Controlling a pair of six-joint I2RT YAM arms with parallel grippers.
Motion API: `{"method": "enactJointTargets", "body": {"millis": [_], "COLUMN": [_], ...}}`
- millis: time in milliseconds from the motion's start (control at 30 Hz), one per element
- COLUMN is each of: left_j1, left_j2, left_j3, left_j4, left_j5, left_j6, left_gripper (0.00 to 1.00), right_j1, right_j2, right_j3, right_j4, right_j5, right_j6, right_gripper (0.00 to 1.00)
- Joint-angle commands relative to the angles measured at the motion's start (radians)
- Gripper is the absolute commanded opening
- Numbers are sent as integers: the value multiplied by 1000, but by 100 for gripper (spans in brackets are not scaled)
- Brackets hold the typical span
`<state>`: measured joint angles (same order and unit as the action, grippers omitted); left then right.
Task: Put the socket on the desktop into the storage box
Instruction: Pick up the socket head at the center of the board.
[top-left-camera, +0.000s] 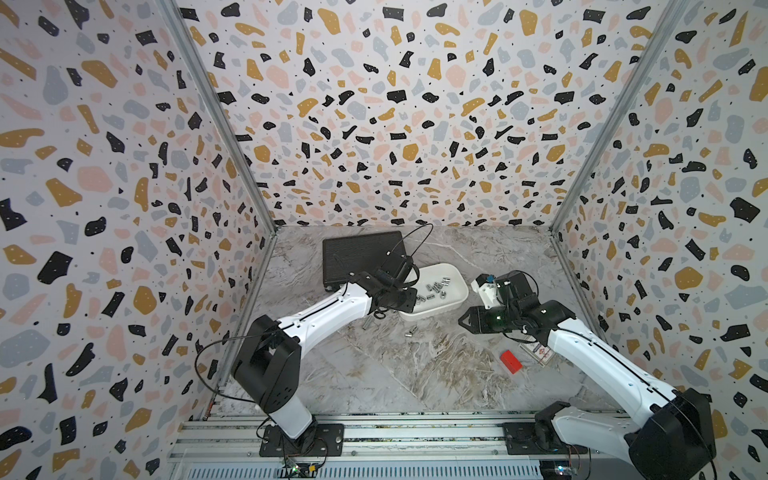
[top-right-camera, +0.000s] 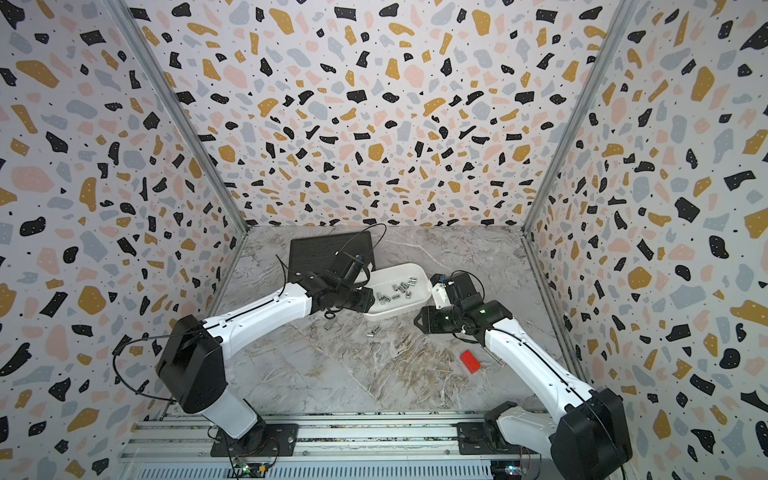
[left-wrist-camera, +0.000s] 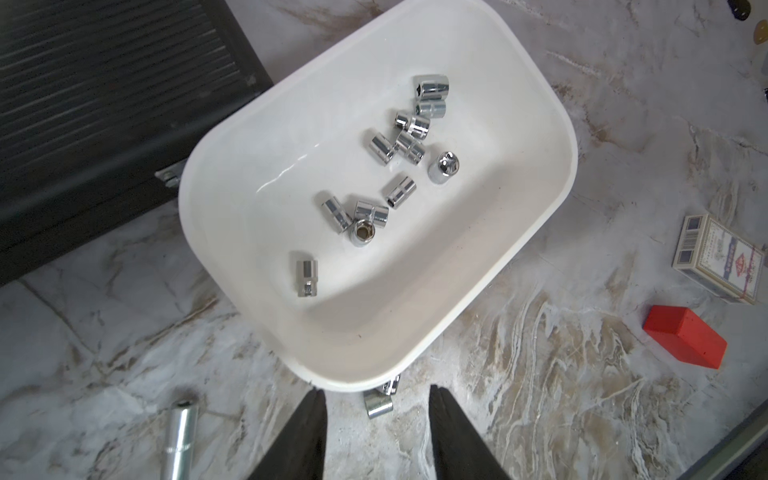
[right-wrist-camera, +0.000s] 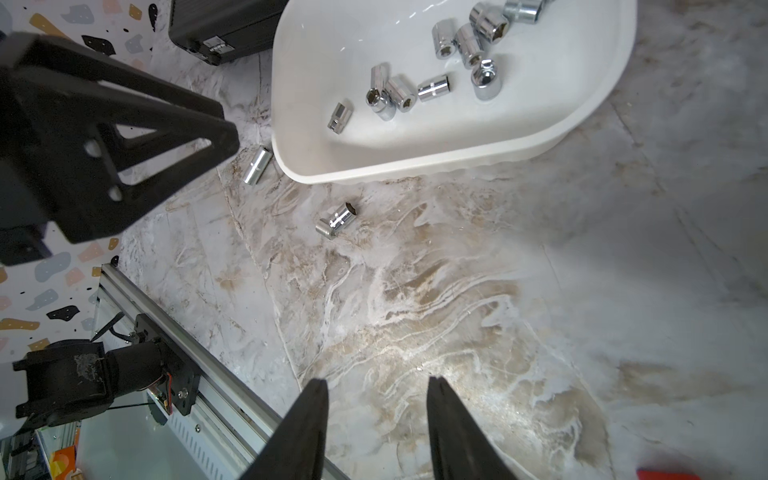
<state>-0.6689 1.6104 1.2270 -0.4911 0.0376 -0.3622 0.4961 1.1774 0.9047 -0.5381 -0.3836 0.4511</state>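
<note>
A: What lies farthest left?
B: The black case, flat at the back of the desktop; its corner is just beside the storage box; the left gripper hangs over the box's near left edge, jaws spread, nothing between them.
A: And the loose sockets?
B: The long socket lies on its side just off that corner of the box; its long axis runs roughly front to back, open end toward the back. Right of it, two short sockets lie touching, nearly in one slanting line; the dark open end of one faces the box's front wall, near it but apart.
A: Inside the box?
B: A scatter of sockets, most on their sides, pointing every way; one shows its mouth upward.
A: Further right?
B: The right gripper above bare desktop, jaws likewise parted and empty; then the red block; a small card box beside it.
</note>
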Motion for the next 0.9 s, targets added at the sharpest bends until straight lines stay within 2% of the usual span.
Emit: {"method": "enactJointTargets", "body": {"millis": [0, 500, 700, 867], "left_j1": [19, 148, 190, 224], "left_j2": [-63, -279, -309, -297], "left_j3": [-60, -291, -329, -337], "left_j4": [23, 0, -6, -12], "left_j5": [-28, -43, -47, -53], "left_j6": [-27, -76, -81, -78], "left_gripper": [45, 51, 53, 59], "right_j1": [33, 184, 235, 264], "right_j2": [21, 208, 273, 311], "right_j3": [59, 221, 281, 322], "right_j4": [7, -2, -9, -24], "right_j5": [-14, -36, -41, -38], "right_j6": [-32, -97, -132, -160], "right_gripper": [44, 44, 44, 45]}}
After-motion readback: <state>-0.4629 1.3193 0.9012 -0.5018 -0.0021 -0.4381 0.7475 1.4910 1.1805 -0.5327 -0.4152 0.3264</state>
